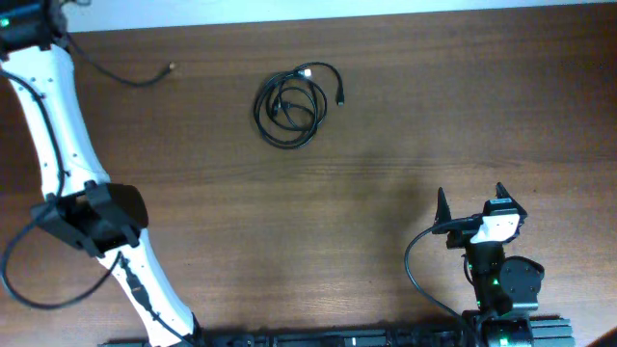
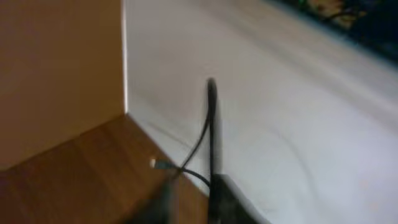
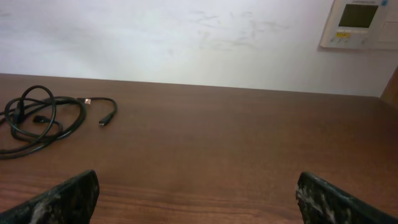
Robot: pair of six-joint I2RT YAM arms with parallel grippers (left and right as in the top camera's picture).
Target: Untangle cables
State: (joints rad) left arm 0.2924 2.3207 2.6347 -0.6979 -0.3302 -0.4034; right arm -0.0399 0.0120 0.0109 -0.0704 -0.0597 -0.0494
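Right fingers (image 3: pixel 68 199) spread wide, nothing between them; right gripper (image 1: pixel 470 193) hovers low over wood. Left gripper (image 1: pixel 21 31): fingers blurred, cannot tell if apart or clamped. Cables: coiled bundle (image 1: pixel 289 104) lies well apart from right gripper, ahead and to its left. A loose cord (image 1: pixel 125 77) lies farther left again, clear of bundle, running toward left gripper. Judgement: one cord out; bundle loops left to separate.

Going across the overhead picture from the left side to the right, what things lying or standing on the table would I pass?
loose cord → coiled cable bundle → right hand, open
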